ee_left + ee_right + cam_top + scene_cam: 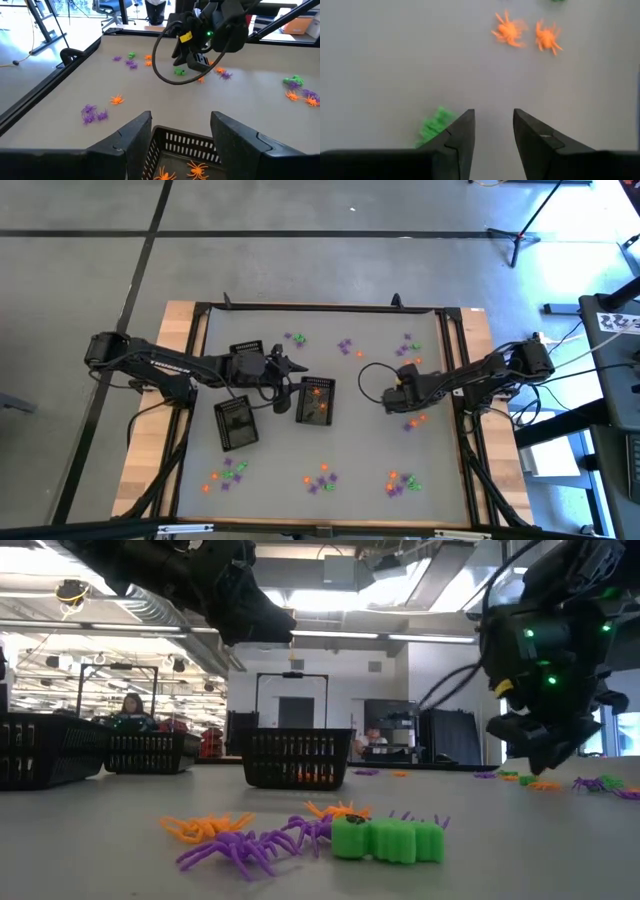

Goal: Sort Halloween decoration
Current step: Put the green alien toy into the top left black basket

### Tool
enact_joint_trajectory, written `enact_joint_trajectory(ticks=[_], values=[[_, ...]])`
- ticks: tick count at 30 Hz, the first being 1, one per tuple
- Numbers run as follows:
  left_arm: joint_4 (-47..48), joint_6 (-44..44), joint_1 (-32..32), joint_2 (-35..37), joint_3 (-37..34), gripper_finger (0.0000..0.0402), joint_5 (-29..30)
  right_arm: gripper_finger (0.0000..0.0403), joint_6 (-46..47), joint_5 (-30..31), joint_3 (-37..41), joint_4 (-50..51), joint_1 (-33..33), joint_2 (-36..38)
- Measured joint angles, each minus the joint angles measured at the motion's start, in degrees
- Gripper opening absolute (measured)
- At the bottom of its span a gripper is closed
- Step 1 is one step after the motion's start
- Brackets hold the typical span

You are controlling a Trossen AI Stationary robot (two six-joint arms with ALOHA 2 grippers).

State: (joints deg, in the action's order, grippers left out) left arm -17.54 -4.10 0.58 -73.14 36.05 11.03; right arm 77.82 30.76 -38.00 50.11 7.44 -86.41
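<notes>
Fingers [462, 137] apart over grey table [360, 395]; shelving behind.

Tiny orange, purple, green trinkets [322, 477] lie scattered in clusters.

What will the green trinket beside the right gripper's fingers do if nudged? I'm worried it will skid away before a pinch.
The green trinket looks small and lumpy, so probably light, and likely to slide on the smooth grey table rather than roll. It lies beside one finger of the open right gripper, not between them, so closing now would probably push it aside.
</notes>
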Motion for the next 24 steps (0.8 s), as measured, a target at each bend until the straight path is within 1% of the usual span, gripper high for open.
enact_joint_trajectory(ticks=[5, 10, 14, 16, 24], values=[[0.1, 0.1, 0.0, 0.0, 0.0, 0.0196, 0.0, 0.0133, -2.3, 0.2, -0.6, -4.9, 0.0, 0.0], [0.1, 0.2, 0.0, 0.0, 0.0, 0.0196, 0.0, 0.0133, -3.2, -0.2, -0.6, -6.8, 0.0, 0.0], [0.2, 0.1, 0.0, 0.0, 0.0, 0.0196, 0.0, 0.0133, -2.6, -3.7, -0.6, -7.5, 0.0, -0.2], [0.3, 0.1, 0.0, 0.0, 0.0, 0.0196, 0.0, 0.0133, -1.9, -4.8, -0.6, -8.2, 0.1, -0.9], [0.5, 0.0, 0.0, 0.0, 0.0, 0.0196, 0.0, 0.0131, -2.1, -4.9, -0.9, -9.1, 0.1, -4.6]])
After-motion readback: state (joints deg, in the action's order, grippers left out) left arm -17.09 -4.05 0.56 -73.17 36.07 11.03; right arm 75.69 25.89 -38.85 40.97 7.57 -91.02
